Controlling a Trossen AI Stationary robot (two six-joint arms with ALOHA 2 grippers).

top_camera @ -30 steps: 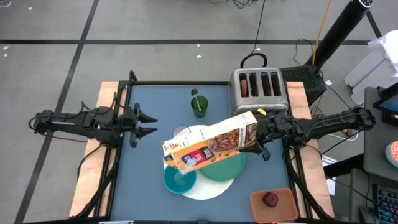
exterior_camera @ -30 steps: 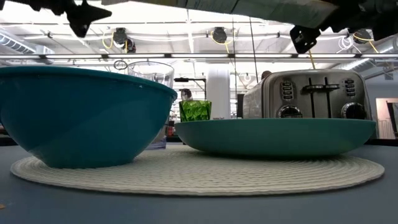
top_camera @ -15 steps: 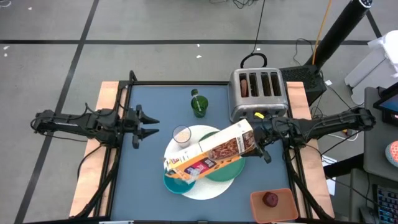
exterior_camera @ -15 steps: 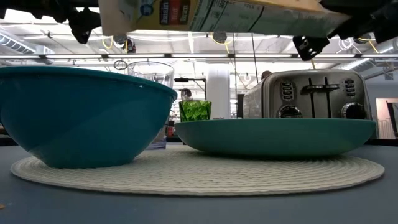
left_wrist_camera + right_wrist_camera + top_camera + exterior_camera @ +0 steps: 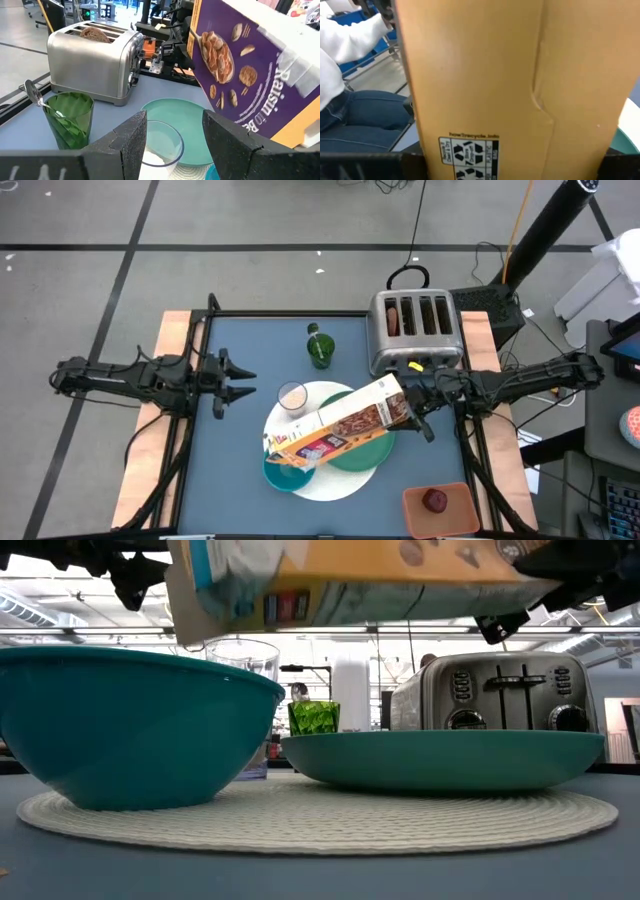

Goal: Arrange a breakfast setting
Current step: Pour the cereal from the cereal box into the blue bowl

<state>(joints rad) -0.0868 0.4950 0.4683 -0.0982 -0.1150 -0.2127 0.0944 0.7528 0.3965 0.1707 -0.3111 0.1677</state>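
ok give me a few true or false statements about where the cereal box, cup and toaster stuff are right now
1. The right tool holds the cereal box tilted over the teal bowl. True.
2. The green cup stands on the white mat. False: it stands on the blue table, apart from the mat, towards the toaster.
3. A spoon sits in the green cup. True.
4. The left tool grips the milk glass. False: it hovers open beside the mat, holding nothing.
5. The toaster's slots are all empty. False: a brown bagel sits in one slot.
6. The red fruit lies on the orange tray. True.
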